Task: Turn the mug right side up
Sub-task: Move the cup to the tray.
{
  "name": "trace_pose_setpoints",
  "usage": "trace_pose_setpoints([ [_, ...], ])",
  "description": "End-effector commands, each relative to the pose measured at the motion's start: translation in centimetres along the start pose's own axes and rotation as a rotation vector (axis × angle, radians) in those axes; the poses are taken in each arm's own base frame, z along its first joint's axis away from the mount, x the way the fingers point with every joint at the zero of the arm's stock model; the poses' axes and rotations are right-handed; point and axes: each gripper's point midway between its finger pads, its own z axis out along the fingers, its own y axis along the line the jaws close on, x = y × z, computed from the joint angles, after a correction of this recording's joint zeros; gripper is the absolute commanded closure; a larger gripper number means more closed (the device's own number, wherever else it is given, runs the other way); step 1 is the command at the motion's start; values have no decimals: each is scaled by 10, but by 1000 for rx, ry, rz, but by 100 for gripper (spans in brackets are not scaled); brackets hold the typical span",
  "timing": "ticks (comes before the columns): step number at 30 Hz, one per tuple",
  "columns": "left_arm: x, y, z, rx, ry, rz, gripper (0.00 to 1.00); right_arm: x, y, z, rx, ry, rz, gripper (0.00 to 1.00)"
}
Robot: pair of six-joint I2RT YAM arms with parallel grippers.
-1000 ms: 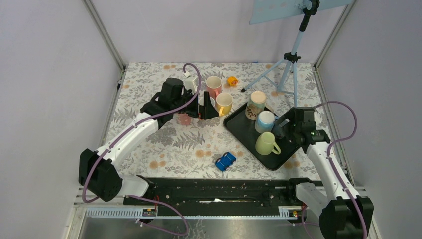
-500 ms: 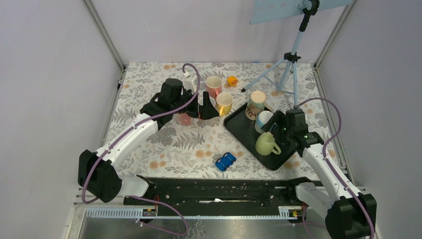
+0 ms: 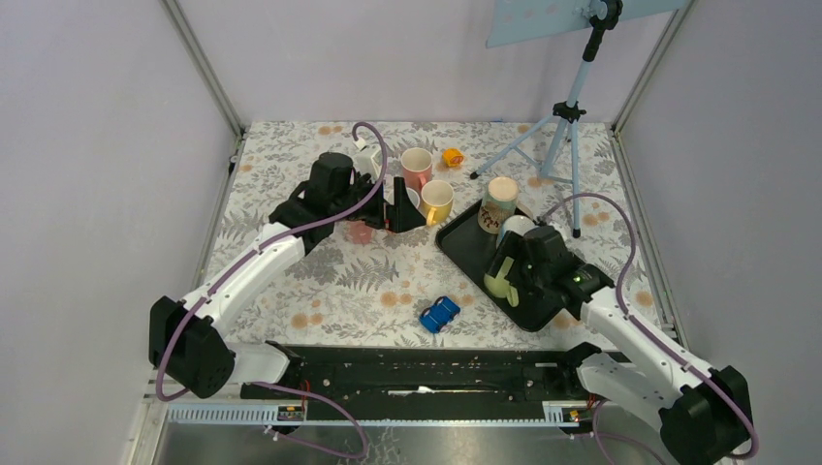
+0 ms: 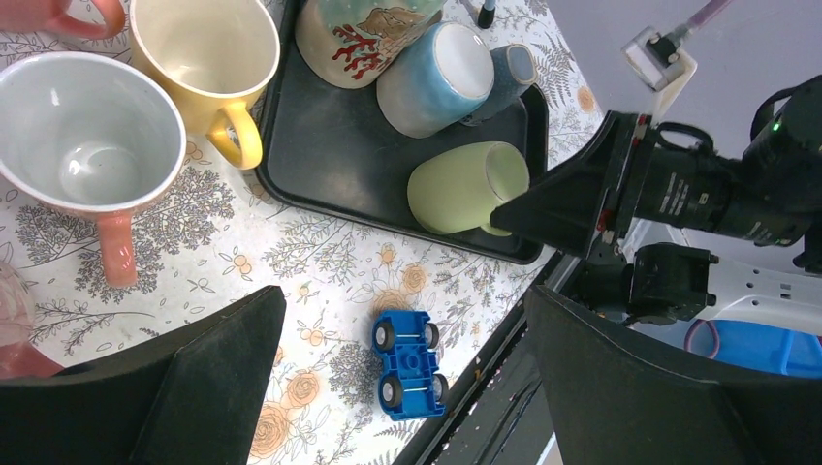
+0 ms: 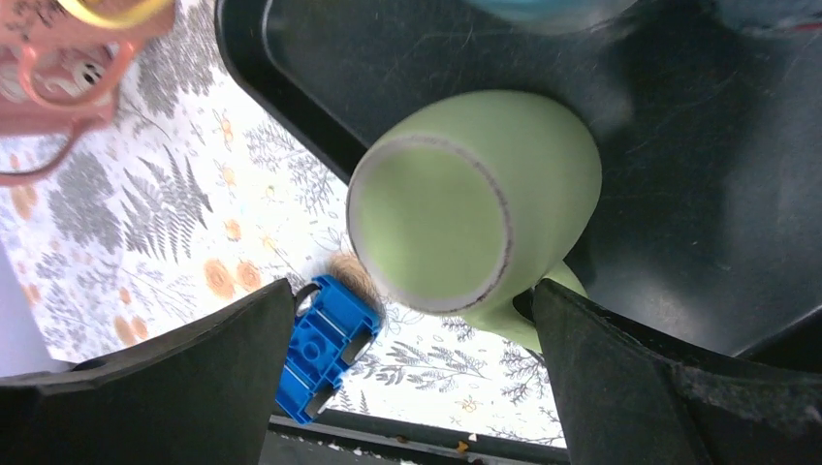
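While the right gripper [image 5: 412, 295] is hanging with its two fingers [image 5: 630, 387] spread wide and clasping nothing, the green mug [image 5: 475, 194] is sitting in the gap between them. Its flat ringed base is facing up toward the wrist camera. Its handle is poking out beside one finger, and whether the two are touching I cannot tell. The mug is resting mouth-down on the black tray [image 5: 679, 242], close to the tray edge that is facing the blue toy car [image 5: 325, 349]. The car is lying on the floral tablecloth [image 5: 145, 213] just off that edge. Farther in on the tray, a blue mug [image 4: 436, 68] is standing upside down beside a patterned mug [image 4: 359, 34]. Off the tray's far-left edge, a yellow mug [image 4: 208, 48] and a white mug [image 4: 87, 145] with a pink handle are standing upright. The left gripper [image 4: 404, 295] is hovering above the cloth on that side of the tray, its fingers likewise parted and gripping nothing.
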Motion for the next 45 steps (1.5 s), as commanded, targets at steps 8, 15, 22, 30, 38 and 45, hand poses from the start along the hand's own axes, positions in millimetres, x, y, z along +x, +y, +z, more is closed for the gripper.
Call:
trace_pose_setpoints([
  [8, -9, -3, -6, -4, -49, 15, 1, -8, -10, 4, 225, -14, -144, 0],
  [15, -3, 5, -7, -37, -53, 1, 1, -11, -4, 1, 257, 9, -262, 17],
  [22, 2, 7, -7, -43, -57, -14, 1, 10, -6, -1, 255, 78, -355, 25],
  [30, 6, 9, -6, -46, -48, -29, 1, 9, -12, 11, 324, 99, -400, 42],
  [38, 12, 13, -5, -52, -46, -47, 1, 3, 1, 25, 336, 110, -419, 57],
  [45, 14, 16, -5, -67, -52, -64, 1, 7, -2, 33, 364, 131, -418, 62],
])
